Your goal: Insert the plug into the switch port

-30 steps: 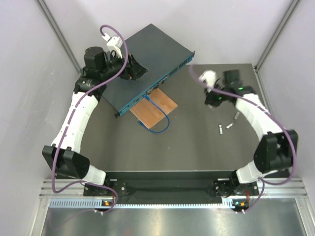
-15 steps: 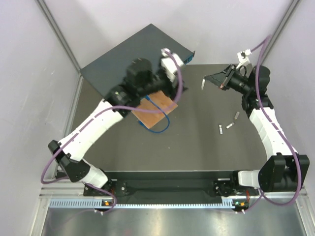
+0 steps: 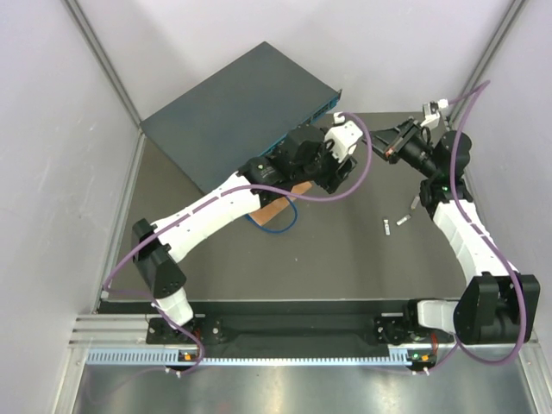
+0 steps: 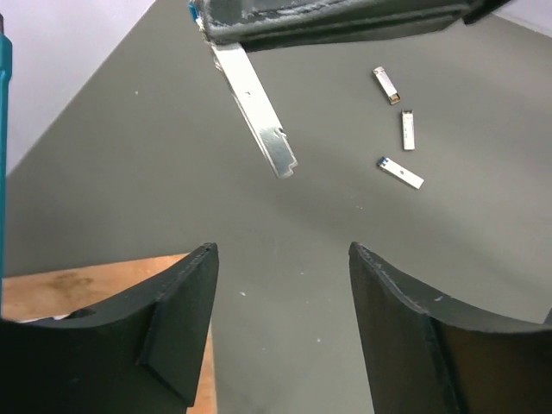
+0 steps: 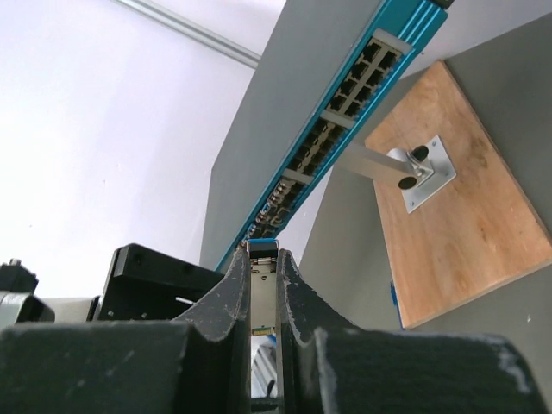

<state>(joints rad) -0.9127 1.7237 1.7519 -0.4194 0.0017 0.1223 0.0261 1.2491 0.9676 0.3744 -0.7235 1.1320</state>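
The right gripper (image 5: 263, 259), clamped on the silver plug (image 5: 262, 297), has risen to face the switch (image 3: 233, 103) and its port row (image 5: 345, 112), still well apart. The left gripper (image 4: 282, 252), fingers spread and empty, has swung across above the wooden board (image 4: 78, 289). Handing the plug to the left gripper looks ready to begin.

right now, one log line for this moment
left gripper open, empty, by board | right gripper shut on plug, facing switch ports | plug not inserted

switch (image 3: 233, 112) dark teal-blue on top with a brighter teal port face, wooden board (image 5: 457, 216) kinda orange-brown, plug (image 4: 256, 103) plain silver, loose modules (image 4: 401, 172) silver too with one blue-tipped, surface (image 3: 345, 259) matte dark grey, left fingers (image 4: 172, 319) black, arms (image 3: 216, 205) white, cables (image 3: 369, 159) purple, thin wire (image 3: 291, 217) blue
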